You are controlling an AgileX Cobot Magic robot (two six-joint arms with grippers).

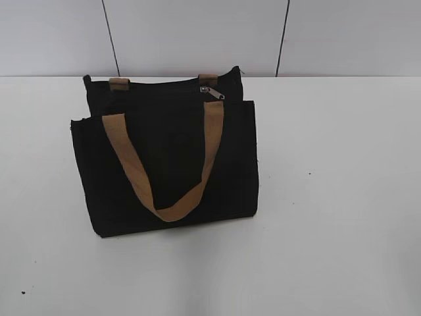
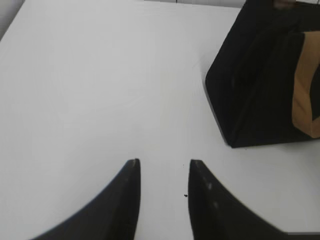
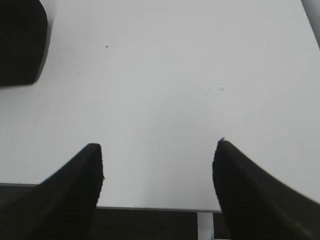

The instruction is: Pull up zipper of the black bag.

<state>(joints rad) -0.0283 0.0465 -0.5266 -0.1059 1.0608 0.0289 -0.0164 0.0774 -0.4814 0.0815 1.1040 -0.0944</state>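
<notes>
Nearest the wrist cameras are the two hands themselves: the left hand (image 2: 163,172) hangs over bare desk (image 2: 100,90) with its fingers released and a modest gap between them, and the right hand (image 3: 159,152) is also released, spread wider, well above the desk's near edge. Neither holds anything, and neither arm shows in the exterior view.

The black bag (image 1: 164,158) stands upright on the desk, well apart from both hands. From the left wrist camera one dark end wall of the bag appears ahead and to the right; from the right wrist camera only a corner shows at the upper left. The zipper (image 1: 211,92) sits on top of the bag, toward its right end, just above where the right leg of the front tan handle (image 1: 164,178) meets the bag's top edge. It is a small silvery pull lying on the black zip line.

The step in hand looks like the approach, with nothing yet gripped. To do it well, one hand should probably pin the bag's fabric near the end of the zip line so the soft body does not drag along, while the other comes down from above the bag onto the pull itself. The pull is tiny and lies beside the tan handle tab (image 1: 208,79), so the fingers should narrow before closing and avoid catching the webbing. Pull along the zip line, not upward off the bag
</notes>
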